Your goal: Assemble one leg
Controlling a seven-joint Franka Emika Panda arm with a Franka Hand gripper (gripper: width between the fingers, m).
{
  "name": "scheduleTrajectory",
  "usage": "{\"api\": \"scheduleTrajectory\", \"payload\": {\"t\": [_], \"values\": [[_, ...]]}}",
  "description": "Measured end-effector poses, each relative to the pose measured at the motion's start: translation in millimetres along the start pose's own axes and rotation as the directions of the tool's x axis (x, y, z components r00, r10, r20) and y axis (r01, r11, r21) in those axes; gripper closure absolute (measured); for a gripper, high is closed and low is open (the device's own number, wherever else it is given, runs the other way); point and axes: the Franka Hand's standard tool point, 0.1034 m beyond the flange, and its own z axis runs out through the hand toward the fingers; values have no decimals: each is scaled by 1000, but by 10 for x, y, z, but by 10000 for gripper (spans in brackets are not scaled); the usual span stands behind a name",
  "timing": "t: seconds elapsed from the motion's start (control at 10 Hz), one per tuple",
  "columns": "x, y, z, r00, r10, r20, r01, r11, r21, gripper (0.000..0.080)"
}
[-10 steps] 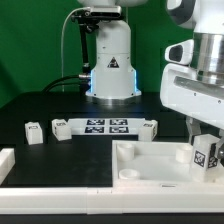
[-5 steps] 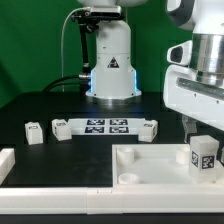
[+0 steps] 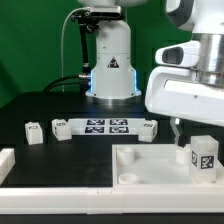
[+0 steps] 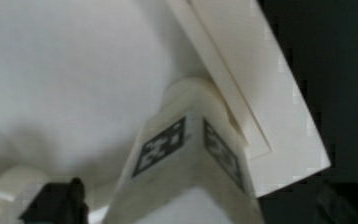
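One leg [image 3: 203,155], a small white block with a square marker tag, stands upright in the right corner of the large white tray [image 3: 145,162]. My gripper [image 3: 188,133] hangs just above it and a little toward the exterior view's left, with one dark finger [image 3: 176,127] apart from the leg. In the wrist view the leg [image 4: 185,160] fills the middle, seen from above, against the tray wall [image 4: 247,70]. One black fingertip [image 4: 55,200] shows with a gap between it and the leg. The gripper [image 4: 194,208] is open.
Three more legs [image 3: 35,132] [image 3: 62,127] [image 3: 150,126] lie on the black table beside the marker board [image 3: 105,126]. Another white part [image 3: 6,160] sits at the exterior view's left edge. The robot base [image 3: 110,70] stands behind.
The hand has opened. The leg stays standing in the tray's corner, now apart from the fingers.
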Motion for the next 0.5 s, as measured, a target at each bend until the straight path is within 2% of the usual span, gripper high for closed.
{"api": "scheduleTrajectory", "payload": {"t": [0.2, 0.5], "values": [[33, 55, 7, 967, -257, 2, 257, 967, -1, 151], [57, 93, 10, 853, -522, 3, 522, 853, -13, 151]]}}
